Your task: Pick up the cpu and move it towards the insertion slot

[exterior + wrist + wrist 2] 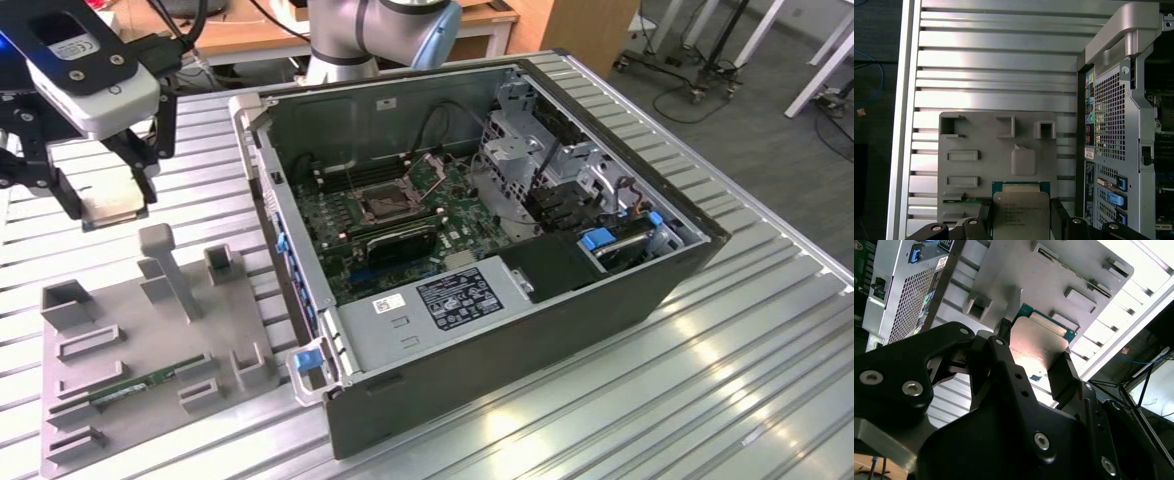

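Over ribbed metal worktop point(747, 330), outside the open computer case point(534, 330): holds cpu point(1020, 217) pinched edgewise in gripper point(1035, 354), lifted off the surface, well apart from insertion slot point(378, 203) inside that case.

Gripper point(114, 204) clamped on the cpu point(1020, 219), hanging in the air.
Fingers point(1062, 375) pinch two opposite edges; wrist point(83, 80) points down, at the exterior view's left.

Bright, even overhead light. Glare streaks on the ribbed table point(694, 380) in the exterior view; the second wrist view blows it out white. Warm sheen on the cpu point(1036, 347). Inside of the case point(1161, 115) is well lit in the exterior view.
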Controlling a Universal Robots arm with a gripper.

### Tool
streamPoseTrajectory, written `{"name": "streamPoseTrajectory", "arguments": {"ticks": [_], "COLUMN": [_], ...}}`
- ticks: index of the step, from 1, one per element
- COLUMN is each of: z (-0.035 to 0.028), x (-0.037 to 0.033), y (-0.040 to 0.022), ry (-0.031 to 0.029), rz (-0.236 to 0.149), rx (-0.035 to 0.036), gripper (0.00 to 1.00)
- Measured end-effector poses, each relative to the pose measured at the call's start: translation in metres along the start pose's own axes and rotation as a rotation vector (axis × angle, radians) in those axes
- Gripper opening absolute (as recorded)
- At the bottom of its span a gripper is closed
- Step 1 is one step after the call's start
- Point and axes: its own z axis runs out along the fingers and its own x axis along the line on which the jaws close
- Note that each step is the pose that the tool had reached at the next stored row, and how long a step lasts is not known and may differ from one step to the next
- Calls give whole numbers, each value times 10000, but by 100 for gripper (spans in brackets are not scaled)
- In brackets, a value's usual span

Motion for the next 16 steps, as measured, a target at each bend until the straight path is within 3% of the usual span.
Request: {"name": "streamPoseTrajectory", "arguments": {"ticks": [9,16], "z": [-1,0], "x": [-5,-60], "y": [0,-1], "ry": [1,0], "rz": [-2,-2], "rx": [0,0], "gripper": [55,55]}}
